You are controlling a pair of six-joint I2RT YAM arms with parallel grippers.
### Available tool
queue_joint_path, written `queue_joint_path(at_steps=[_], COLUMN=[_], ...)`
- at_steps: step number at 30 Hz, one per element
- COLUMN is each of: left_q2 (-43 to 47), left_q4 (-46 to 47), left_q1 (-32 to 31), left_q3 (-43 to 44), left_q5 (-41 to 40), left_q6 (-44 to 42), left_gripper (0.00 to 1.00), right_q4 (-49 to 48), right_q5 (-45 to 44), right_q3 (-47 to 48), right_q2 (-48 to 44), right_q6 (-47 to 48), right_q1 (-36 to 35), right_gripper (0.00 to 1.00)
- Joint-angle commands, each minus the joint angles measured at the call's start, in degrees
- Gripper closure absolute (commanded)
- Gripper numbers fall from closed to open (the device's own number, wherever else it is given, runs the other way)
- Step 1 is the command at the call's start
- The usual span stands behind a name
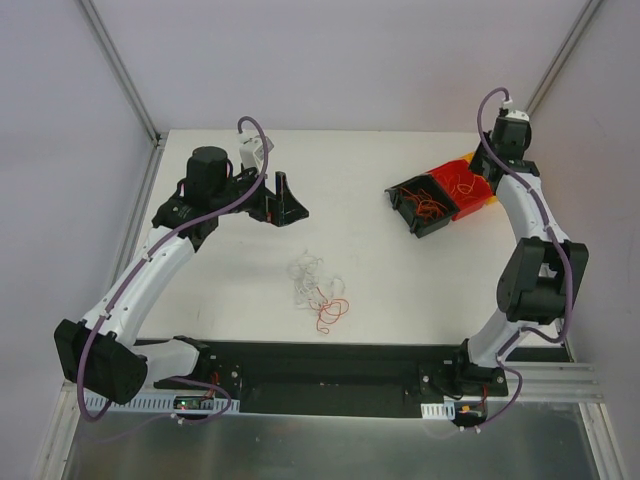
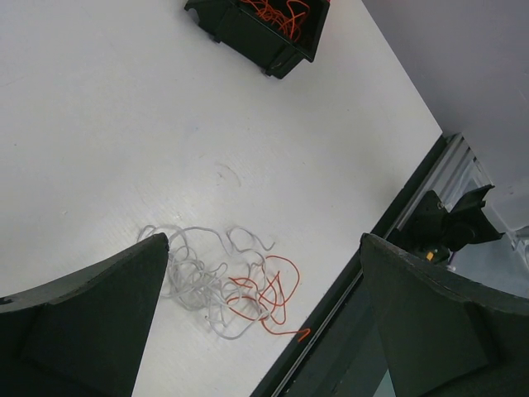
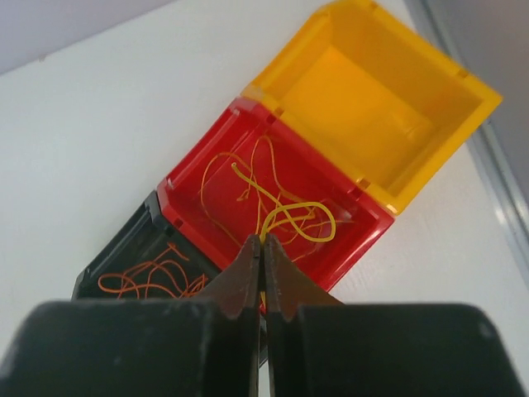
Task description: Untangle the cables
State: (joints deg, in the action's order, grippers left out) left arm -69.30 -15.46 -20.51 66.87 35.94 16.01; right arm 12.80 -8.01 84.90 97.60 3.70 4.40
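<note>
My left fingers (image 1: 283, 200), released, frame a wiry whitish-and-orange tangle of cables (image 2: 223, 285); my right fingers (image 3: 263, 256), clenched above the red bin (image 3: 205, 145), hide whether a yellow strand (image 3: 302, 222) is pinched.

Cables (image 1: 318, 290) on table (image 1: 350, 170), front centre — bins (image 1: 432, 222) side by side, far right

We see a smooth matt white counter (image 1: 400, 290), thin wiry cables (image 2: 198, 281), and smooth plastic: yellow bin (image 3: 364, 91), red bin (image 3: 364, 225), black bin (image 3: 116, 244).
</note>
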Motion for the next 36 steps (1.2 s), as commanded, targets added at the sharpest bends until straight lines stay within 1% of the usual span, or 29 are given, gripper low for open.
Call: queue_joint_path(at_steps=[1,3,10,12,13,14,16,20,21,23,25,28,31,32,34,36], left_q2=[0.3,0.0,-0.5,-0.8,-1.2,-1.2,-1.7,-2.8,-3.0,-3.6,-4.2,-5.4,-7.0,-7.3,-8.4,-9.4], left_q4=[0.9,1.0,1.0,1.0,1.0,1.0,0.9,1.0,1.0,1.0,1.0,1.0,1.0,1.0,0.9,1.0], left_q1=[0.4,0.4,0.4,0.4,0.4,0.4,0.4,0.4,0.4,0.4,0.4,0.4,0.4,0.4,0.3,0.3], left_q3=[0.6,0.6,0.5,0.5,0.5,0.5,0.4,0.4,0.3,0.3,0.4,0.3,0.3,0.3,0.4,0.4], left_q5=[1.0,1.1,1.2,1.3,1.4,1.2,1.1,1.3,1.4,1.5,1.8,2.1,2.4,2.6,2.9,3.3], left_q6=[-0.9,-0.8,-0.8,-0.7,-0.7,-0.7,-0.7,-0.5,-0.5,-0.4,-0.1,0.1,0.3,0.3,0.3,0.5], left_gripper=[0.01,0.01,0.01,0.01,0.01,0.01,0.01,0.01,0.01,0.01,0.01,0.01,0.01,0.01,0.01,0.01], right_q4=[-3.1,-1.6,9.7,13.5,15.7,17.2,18.8,19.2,19.4,18.2,13.7,6.9,2.7,0.8,-1.4,-2.9], right_q5=[7.4,7.2,7.4,7.2,6.9,6.6,6.3,5.0,5.1,7.4,14.1,17.7,18.0,19.7,23.5,27.5], right_q3=[-2.9,-2.3,9.6,12.8,14.3,15.5,14.8,9.6,7.9,2.0,-6.0,-18.0,-26.3,-30.0,-34.3,-37.6], right_q2=[2.1,4.3,14.4,16.0,16.3,16.0,12.9,4.2,1.9,-3.6,-8.5,-15.0,-19.6,-20.7,-21.8,-22.5], right_q6=[-2.6,-3.1,-0.4,-0.1,0.0,0.1,0.0,-1.4,-2.0,-5.1,-7.7,-10.8,-12.0,-12.5,-15.2,-15.0], right_q1=[0.3,0.3,1.4,1.4,1.4,1.3,1.2,1.0,1.0,0.4,-1.7,-10.3,-20.7,-23.6,-28.7,-32.7], right_gripper=[1.00,1.00,0.99,0.85,0.74,0.65,0.53,0.42,0.41,0.41,0.41,0.41,0.41,0.41,0.41,0.41])
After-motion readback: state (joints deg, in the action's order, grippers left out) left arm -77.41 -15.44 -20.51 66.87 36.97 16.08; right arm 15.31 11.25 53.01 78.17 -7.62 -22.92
